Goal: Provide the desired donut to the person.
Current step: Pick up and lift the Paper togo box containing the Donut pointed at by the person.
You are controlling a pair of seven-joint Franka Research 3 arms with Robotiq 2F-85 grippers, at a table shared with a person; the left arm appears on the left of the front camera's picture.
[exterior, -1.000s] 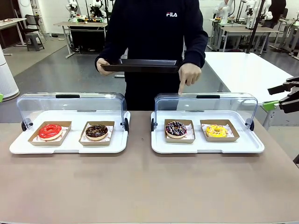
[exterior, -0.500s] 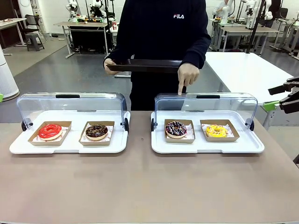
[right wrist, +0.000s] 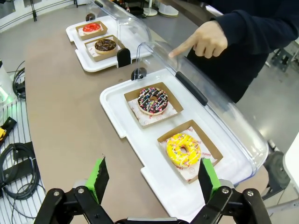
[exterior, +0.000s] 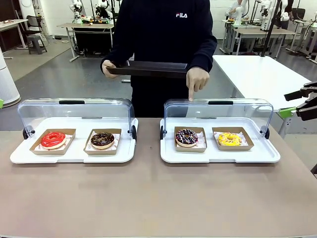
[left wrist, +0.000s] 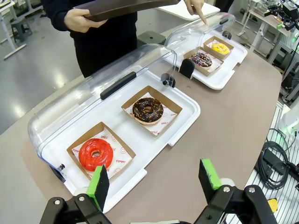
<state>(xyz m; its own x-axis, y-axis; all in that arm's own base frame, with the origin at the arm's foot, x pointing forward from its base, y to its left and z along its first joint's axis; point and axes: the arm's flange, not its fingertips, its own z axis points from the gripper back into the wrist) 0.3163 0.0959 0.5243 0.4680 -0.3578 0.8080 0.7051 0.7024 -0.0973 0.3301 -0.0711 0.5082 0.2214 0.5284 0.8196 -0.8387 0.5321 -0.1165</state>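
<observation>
The person stands across the table, holding a black tray in one hand. Their other hand points a finger down at the lid above the chocolate donut with coloured sprinkles, which sits in a cardboard tray beside a yellow donut. My right gripper hovers open and empty off the table's right end, facing that case. Open and empty too, my left gripper hangs off the table's left end beside the left case, near its red donut and chocolate donut with small yellow-orange sprinkles.
Both white display trays have clear domed lids tipped back toward the person. The brown tabletop in front of the cases is bare. Cables lie on a ribbed metal base beside the table.
The person swayed a little to the right and back with the tray, keeping the finger pointed at the right case. Neither gripper has moved.
</observation>
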